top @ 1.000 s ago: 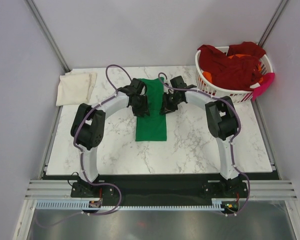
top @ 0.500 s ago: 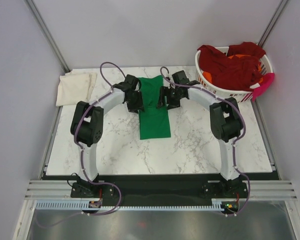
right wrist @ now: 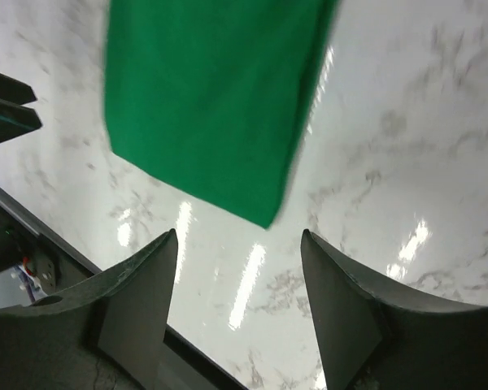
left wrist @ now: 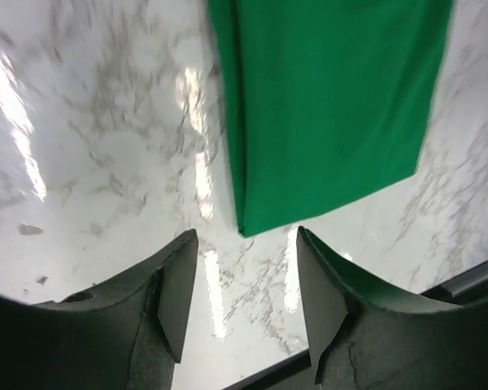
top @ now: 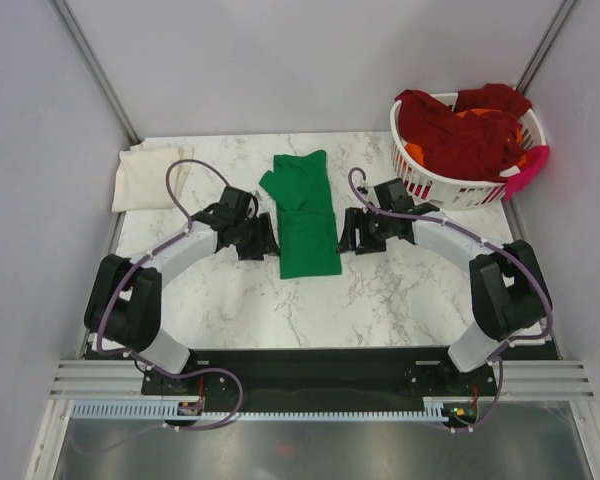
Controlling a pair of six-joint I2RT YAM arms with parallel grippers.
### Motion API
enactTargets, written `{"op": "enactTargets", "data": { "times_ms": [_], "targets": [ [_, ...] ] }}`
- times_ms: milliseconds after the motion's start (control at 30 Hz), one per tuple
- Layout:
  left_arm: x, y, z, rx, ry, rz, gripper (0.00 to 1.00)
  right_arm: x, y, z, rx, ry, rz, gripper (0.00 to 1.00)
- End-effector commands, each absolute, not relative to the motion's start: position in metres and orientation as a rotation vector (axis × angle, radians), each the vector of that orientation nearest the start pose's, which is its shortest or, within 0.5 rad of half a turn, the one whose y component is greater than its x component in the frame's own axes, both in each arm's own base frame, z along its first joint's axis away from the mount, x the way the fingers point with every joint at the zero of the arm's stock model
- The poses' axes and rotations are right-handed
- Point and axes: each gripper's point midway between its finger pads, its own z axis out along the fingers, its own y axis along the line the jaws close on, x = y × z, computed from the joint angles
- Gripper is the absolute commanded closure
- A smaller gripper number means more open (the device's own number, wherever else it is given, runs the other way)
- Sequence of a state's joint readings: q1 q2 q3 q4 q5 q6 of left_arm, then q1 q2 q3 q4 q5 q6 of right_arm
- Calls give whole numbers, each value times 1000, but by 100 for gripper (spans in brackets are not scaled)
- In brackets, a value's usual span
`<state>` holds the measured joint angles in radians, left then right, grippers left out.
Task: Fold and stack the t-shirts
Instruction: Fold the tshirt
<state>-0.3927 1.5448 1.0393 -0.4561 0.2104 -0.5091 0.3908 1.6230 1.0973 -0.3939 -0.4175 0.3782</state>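
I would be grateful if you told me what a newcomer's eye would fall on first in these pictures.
The bright green t-shirt, folded into a long strip mid-table, stands out first, with the left claw and right claw open either side of its near end, holding nothing. Next comes the white laundry basket at the far right corner, heaped with dark red t-shirts.

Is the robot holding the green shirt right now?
No, the green shirt lies flat on the table, and the left gripper and right gripper sit open beside it, empty.
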Motion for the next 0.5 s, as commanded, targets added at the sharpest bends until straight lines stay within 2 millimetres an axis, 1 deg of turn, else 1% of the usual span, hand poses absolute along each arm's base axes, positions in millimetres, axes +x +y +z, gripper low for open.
{"op": "enactTargets", "data": {
  "times_ms": [0,100,133,200,300,333,467],
  "targets": [
    [287,-211,63,-83,2669,-804,39,302,230,71,-177,2613,923,31],
    [283,-215,55,-87,2663,-821,36,298,229,64,-169,2617,927,31],
    [279,-214,50,-89,2672,-820,36,298,228,61,-171,2620,923,31],
    [281,-216,48,-85,2652,-831,36,298,228,57,-172,2623,922,32],
    [278,-216,38,-91,2659,-835,36,300,230,44,-169,2639,928,32],
    [277,-216,32,-98,2670,-834,37,299,230,36,-164,2658,933,33],
    [275,-218,20,-110,2687,-835,40,295,231,16,-149,2697,941,35]
  ]
}}
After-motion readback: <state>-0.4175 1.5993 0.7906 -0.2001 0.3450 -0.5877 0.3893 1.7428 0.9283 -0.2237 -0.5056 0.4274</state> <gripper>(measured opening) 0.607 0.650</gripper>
